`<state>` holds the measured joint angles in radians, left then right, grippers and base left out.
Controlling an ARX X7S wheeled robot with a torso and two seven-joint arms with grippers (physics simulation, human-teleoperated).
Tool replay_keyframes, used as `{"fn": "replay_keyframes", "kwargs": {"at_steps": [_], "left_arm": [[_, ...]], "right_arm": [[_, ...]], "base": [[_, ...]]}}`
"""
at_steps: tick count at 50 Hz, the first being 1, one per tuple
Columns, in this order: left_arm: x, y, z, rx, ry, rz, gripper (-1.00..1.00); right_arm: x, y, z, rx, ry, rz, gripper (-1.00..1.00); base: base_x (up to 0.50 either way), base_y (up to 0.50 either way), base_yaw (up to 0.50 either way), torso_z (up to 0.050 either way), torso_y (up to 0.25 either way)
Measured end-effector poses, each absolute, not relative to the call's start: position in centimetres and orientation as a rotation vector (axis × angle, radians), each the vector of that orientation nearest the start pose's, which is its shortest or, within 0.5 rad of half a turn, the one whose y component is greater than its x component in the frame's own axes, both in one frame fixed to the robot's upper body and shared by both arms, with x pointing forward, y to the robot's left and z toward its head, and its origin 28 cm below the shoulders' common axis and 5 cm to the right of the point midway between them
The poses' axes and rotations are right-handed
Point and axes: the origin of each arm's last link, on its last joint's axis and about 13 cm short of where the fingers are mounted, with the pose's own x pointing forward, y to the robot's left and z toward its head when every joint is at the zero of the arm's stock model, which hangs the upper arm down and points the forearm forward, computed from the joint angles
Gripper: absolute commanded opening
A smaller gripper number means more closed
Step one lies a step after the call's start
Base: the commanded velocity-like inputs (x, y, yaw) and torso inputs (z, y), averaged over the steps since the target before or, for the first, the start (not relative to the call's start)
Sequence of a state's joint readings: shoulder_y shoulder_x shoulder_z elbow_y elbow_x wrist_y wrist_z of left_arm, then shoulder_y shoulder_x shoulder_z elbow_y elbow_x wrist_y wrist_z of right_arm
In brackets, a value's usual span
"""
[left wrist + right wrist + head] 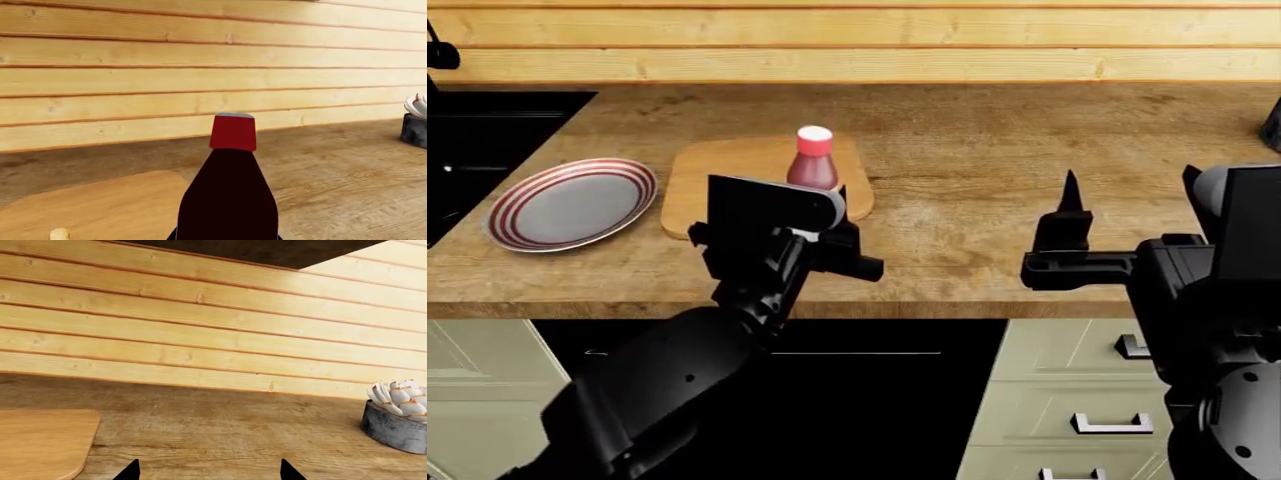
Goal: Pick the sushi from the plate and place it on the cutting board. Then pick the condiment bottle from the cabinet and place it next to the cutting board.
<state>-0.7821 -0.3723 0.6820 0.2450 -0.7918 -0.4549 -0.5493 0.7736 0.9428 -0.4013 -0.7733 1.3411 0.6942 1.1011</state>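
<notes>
Two jobs, one left: my left gripper [827, 225] clamps the bottle [813, 160] at the cutting board's [714, 170] near edge; I'd lower it straight down onto bare counter [988, 160]. Right gripper [1070, 215] spread, idle.

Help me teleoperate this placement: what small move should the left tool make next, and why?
Probably lower the condiment bottle straight down onto the counter in front of the board. In the head view it stands upright at the near edge of the cutting board, toward its right, its base hidden behind the left tool; bare counter lies below it.
</notes>
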Motion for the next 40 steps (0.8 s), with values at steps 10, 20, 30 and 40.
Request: {"fn": "replay_keyframes", "kwargs": {"at_steps": [10,20,30,40], "left_arm": [[28.9,14.6,17.5,-0.032,-0.111,-0.295,-1.0],[29.4,14.5,16.8,-0.05,-0.1,-0.277,-1.0],[29.8,14.5,16.0,-0.062,-0.091,-0.257,-1.0],[30.1,14.5,15.2,-0.063,-0.083,-0.246,-1.0]], "right_arm": [[19.6,-13.1,24.4,-0.129,-0.127,-0.101,1.0],[19.7,-13.1,24.4,-0.129,-0.127,-0.099,1.0],[19.7,-13.1,24.4,-0.131,-0.126,-0.097,1.0],[19.7,-13.1,24.4,-0.132,-0.125,-0.096,1.0]], "base": [[0.0,0.0,0.0,0.0,0.0],[0.0,0.0,0.0,0.0,0.001],[0.0,0.0,0.0,0.0,0.0],[0.0,0.0,0.0,0.0,0.001]]}}
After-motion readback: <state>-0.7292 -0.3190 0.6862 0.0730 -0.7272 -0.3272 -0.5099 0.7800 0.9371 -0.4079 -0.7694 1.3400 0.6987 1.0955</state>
